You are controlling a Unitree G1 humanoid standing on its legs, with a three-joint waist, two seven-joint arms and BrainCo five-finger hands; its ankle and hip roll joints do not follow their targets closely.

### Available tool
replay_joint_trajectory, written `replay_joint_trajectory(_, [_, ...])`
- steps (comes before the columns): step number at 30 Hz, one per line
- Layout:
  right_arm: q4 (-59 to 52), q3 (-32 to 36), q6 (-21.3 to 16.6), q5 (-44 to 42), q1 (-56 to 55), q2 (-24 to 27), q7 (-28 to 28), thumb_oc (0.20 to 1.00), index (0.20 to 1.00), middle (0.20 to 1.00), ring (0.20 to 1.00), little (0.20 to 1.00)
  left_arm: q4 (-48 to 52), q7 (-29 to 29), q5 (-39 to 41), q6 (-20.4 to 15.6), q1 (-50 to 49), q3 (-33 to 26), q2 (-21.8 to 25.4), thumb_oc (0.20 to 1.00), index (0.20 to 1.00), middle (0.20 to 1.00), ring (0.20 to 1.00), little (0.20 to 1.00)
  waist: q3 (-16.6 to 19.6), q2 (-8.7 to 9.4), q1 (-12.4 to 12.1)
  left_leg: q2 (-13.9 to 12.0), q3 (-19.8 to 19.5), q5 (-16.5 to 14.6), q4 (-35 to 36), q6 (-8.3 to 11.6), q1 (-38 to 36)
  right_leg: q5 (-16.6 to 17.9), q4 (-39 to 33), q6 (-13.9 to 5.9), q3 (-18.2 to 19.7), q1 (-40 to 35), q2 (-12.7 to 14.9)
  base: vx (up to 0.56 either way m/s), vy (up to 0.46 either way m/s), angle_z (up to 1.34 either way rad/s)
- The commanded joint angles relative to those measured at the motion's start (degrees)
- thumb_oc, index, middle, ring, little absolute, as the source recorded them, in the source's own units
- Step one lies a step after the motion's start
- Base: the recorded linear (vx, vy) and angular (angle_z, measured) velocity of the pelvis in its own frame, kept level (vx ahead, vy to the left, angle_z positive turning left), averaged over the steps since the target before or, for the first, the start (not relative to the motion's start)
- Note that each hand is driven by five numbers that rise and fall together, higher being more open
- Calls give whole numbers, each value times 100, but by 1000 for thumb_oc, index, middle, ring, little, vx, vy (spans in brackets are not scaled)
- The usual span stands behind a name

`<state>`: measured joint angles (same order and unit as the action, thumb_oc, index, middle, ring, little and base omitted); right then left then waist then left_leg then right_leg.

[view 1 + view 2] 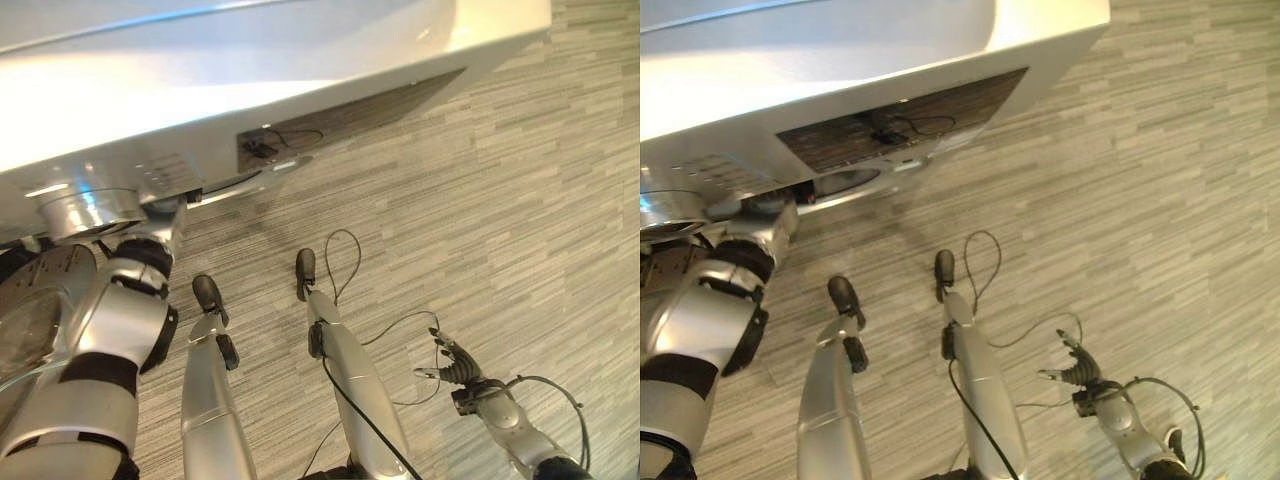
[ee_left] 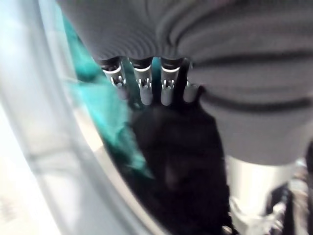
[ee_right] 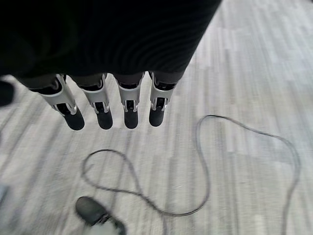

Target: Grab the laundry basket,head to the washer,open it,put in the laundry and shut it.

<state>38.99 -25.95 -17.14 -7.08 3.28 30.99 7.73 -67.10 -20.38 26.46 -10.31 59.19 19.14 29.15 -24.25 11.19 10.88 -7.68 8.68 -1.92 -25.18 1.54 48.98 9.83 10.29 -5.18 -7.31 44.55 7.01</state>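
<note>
Left hand (image 2: 146,83) sits at the washer's round opening, fingers (image 2: 167,90) hanging fairly straight and loose, clamped on nothing. Just past the fingertips lies teal laundry (image 2: 105,115), bunched inside the drum next to a dark garment (image 2: 181,166); the teal piece runs lengthwise along the curved drum rim (image 2: 54,161), tapering to a point near the dark cloth. Cannot tell if the fingers touch the cloth.

Head views: the left arm reaches up to the washer (image 1: 250,60) front at the views' left; glass door (image 1: 30,330) is swung open beside the arm. The washer is a white box with a light top, its long edge running diagonally across the views. Small print on the front panel, too small to read.

Right hand (image 3: 110,105) hangs over grey wood-plank floor (image 1: 520,200), well apart from the washer, fingers straight, spread in a row, nothing in them.
</note>
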Motion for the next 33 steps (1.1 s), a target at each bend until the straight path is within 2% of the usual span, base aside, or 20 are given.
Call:
replay_joint_trajectory(1, [0, 147, 74, 81, -106, 228, 308, 1000, 1000, 1000, 1000, 1000, 561, 32, 93, -539, -890, -435, -133, 1000, 1000, 1000, 1000, 1000, -227, -278, -184, -147, -466, -273, 170, 287, -765, -294, 597, -719, -168, -433, 686, -38, 9, 23])
replay_joint_trajectory(4, [269, 387, 149, -4, 42, 36, 472, 1000, 1000, 1000, 1000, 1000, 1003, 86, 60, -614, -1894, -505, -560, 1000, 1000, 1000, 1000, 1000, -463, -464, -408, 30, -486, -160, 401, 276, -1288, -379, 639, -673, -272, -932, 838, -59, 8, 38])
replay_joint_trajectory(5, [390, 636, 141, -340, 109, -107, 530, 1000, 1000, 1000, 1000, 1000, 980, 192, 72, -601, -2387, -514, -761, 1000, 1000, 1000, 1000, 1000, -525, -544, -448, 174, -474, 120, 674, 236, -1596, -204, 448, -594, -327, -1288, 922, -86, 44, 42])
replay_joint_trajectory(6, [559, 835, 151, -544, 132, -234, 554, 1000, 1000, 1000, 1000, 1000, 945, 239, -91, -569, -2860, -537, -905, 1000, 1000, 1000, 1000, 1000, -429, -634, -502, 250, -508, 239, 998, 229, -1988, -227, 283, -554, -367, -1639, 901, -91, 47, 54])
replay_joint_trajectory(10, [979, 1026, 189, -845, 216, -459, 509, 1000, 1000, 1000, 1000, 1000, 729, 391, -186, -513, -3389, -541, -1211, 1000, 1000, 1000, 1000, 1000, -185, -747, -576, 311, -602, 405, 1524, 237, -2566, -262, 75, -549, -433, -2150, 890, 56, 21, 38])
replay_joint_trajectory(11, [1259, 1291, 162, -1544, 260, -740, 437, 1000, 1000, 1000, 1000, 1000, 447, 441, -294, -447, -3569, -549, -1364, 1000, 1000, 1000, 1000, 1000, -14, -790, -595, 324, -644, 582, 1963, 277, -2923, -232, -158, -561, -474, -2476, 876, 73, 7, 17])
replay_joint_trajectory(12, [1261, 1291, 160, -1546, 261, -739, 436, 1000, 1000, 1000, 1000, 1000, 446, 442, -293, -448, -3568, -549, -1364, 1000, 1000, 1000, 1000, 1000, -23, -790, -595, 323, -645, 587, 1973, 277, -2938, -231, -164, -561, -477, -2489, 875, 52, -4, 15])
replay_joint_trajectory(13, [1451, 1474, 119, -2051, 302, -889, 364, 1000, 1000, 1000, 1000, 1000, 278, 497, -330, -399, -3643, -528, -1459, 1000, 1000, 1000, 1000, 1000, 75, -820, -581, 336, -686, 673, 2169, 296, -3056, -213, -306, -553, -456, -2626, 853, 39, -14, 10])
replay_joint_trajectory(14, [1662, 1653, 70, -2639, 383, -1063, 263, 1000, 1000, 1000, 1000, 1000, -5, 626, -392, -293, -3719, -507, -1542, 1000, 1000, 1000, 1000, 1000, 172, -875, -554, 338, -716, 739, 2352, 310, -3184, -251, -389, -541, -337, -2748, 772, 39, -13, 11])
replay_joint_trajectory(15, [1662, 1653, 70, -2639, 384, -1063, 263, 1000, 1000, 1000, 1000, 1000, -5, 626, -392, -293, -3718, -507, -1542, 1000, 1000, 1000, 1000, 1000, 174, -876, -553, 338, -717, 740, 2353, 310, -3183, -250, -390, -541, -339, -2748, 772, 55, 2, 10])
replay_joint_trajectory(16, [1859, 1642, 95, -2908, 396, -1217, 105, 1000, 1000, 1000, 1000, 1000, -380, 784, -641, -179, -3901, -579, -1519, 1000, 1000, 1000, 1000, 1000, 314, -939, -432, 316, -727, 765, 2513, 303, -3377, -455, -231, -500, 340, -2736, 421, 100, 33, 19])
replay_joint_trajectory(17, [1993, 1536, 165, -2779, 303, -1312, 28, 1000, 1000, 1000, 1000, 1000, -798, 765, -1352, -2, -4168, -628, -1497, 1000, 1000, 1000, 1000, 1000, 431, -990, -398, 271, -711, 765, 2480, 286, -3552, -849, 121, -433, 1100, -2786, -20, 97, 32, 41])
replay_joint_trajectory(18, [1994, 1537, 165, -2778, 304, -1313, 28, 1000, 1000, 1000, 1000, 1000, -798, 765, -1352, -2, -4167, -628, -1497, 1000, 1000, 1000, 1000, 1000, 443, -993, -403, 266, -707, 773, 2481, 288, -3536, -835, 112, -431, 1104, -2771, -26, 148, 0, 56])
replay_joint_trajectory(19, [2090, 1442, 246, -2506, 158, -1336, -66, 1000, 1000, 1000, 1000, 1000, -1105, 898, -2054, 138, -4488, -570, -1502, 1000, 1000, 1000, 1000, 1000, 621, -1040, -454, 270, -810, 753, 2432, 270, -3673, -1060, 304, -337, 1241, -2918, -170, 81, -18, 46])
replay_joint_trajectory(20, [2088, 1440, 246, -2505, 154, -1337, -66, 1000, 1000, 1000, 1000, 1000, -1104, 897, -2056, 138, -4492, -570, -1502, 1000, 1000, 1000, 1000, 1000, 619, -1038, -450, 272, -812, 751, 2433, 270, -3679, -1066, 309, -336, 1238, -2923, -168, 132, -44, 27])
replay_joint_trajectory(22, [2412, 1473, 374, -2234, -36, -1361, -233, 1000, 1000, 1000, 1000, 1000, -1289, 950, -2471, 201, -4893, -695, -1447, 1000, 1000, 1000, 1000, 1000, 911, -1054, -486, 289, -931, 707, 2474, 283, -3914, -1059, 121, -321, 1072, -3284, -158, 102, -109, 28])
replay_joint_trajectory(23, [2413, 1472, 373, -2234, -37, -1361, -234, 1000, 1000, 1000, 1000, 1000, -1288, 950, -2471, 202, -4896, -695, -1447, 1000, 1000, 1000, 1000, 1000, 908, -1055, -482, 289, -936, 707, 2476, 283, -3920, -1057, 114, -321, 1067, -3294, -158, 69, -122, 43])
replay_joint_trajectory(25, [2897, 1540, 528, -1882, -166, -1405, -341, 1000, 1000, 1000, 1000, 1000, -1327, 1099, -2259, 169, -5187, -988, -1433, 1000, 1000, 1000, 1000, 1000, 1188, -1058, -536, 247, -1012, 710, 2596, 310, -4123, -1045, -167, -315, 932, -3622, -172, 70, -100, 37])
replay_joint_trajectory(28, [3106, 1603, 606, -1558, -263, -1339, -408, 1000, 1000, 1000, 1000, 1000, -1203, 1188, -2188, 109, -5382, -1010, -1469, 1000, 1000, 1000, 1000, 1000, 1382, -1068, -578, 199, -1104, 718, 2665, 329, -4279, -1090, -264, -287, 822, -3854, -194, 54, -83, 16])
replay_joint_trajectory(33, [3276, 1689, 659, -1433, -328, -1287, -483, 1000, 1000, 1000, 1000, 1000, -1004, 1222, -2147, 50, -5483, -935, -1462, 1000, 1000, 1000, 1000, 1000, 1521, -1115, -644, 128, -1264, 703, 2624, 349, -4406, -1348, 23, -219, 651, -3962, -266, 28, -56, 31])
